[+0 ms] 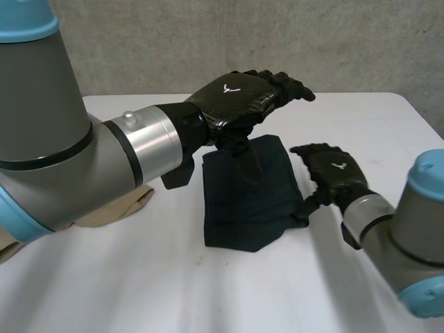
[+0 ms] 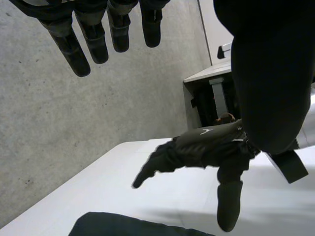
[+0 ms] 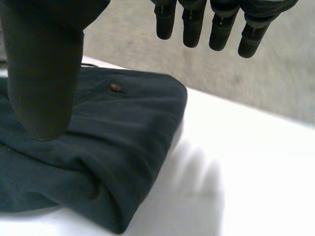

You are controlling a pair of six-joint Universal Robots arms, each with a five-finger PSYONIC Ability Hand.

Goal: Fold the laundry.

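Note:
A dark navy garment (image 1: 250, 198) lies folded into a thick rectangle in the middle of the white table (image 1: 208, 291). My left hand (image 1: 243, 97) hovers above its far edge, open, holding nothing; in its wrist view its fingers (image 2: 93, 39) are straight, with the cloth (image 2: 123, 223) below. My right hand (image 1: 334, 173) rests just right of the garment, open, its thumb beside the cloth's right edge. In the right wrist view the straight fingers (image 3: 197, 24) hang over bare table, and the folded cloth (image 3: 113, 147), with a small button (image 3: 116, 87), lies under the thumb.
A beige cloth (image 1: 118, 208) lies on the table at the left, partly under my left arm. A grey concrete wall (image 1: 208, 41) runs behind the table's far edge. A desk (image 2: 211, 83) stands beyond the table by the wall.

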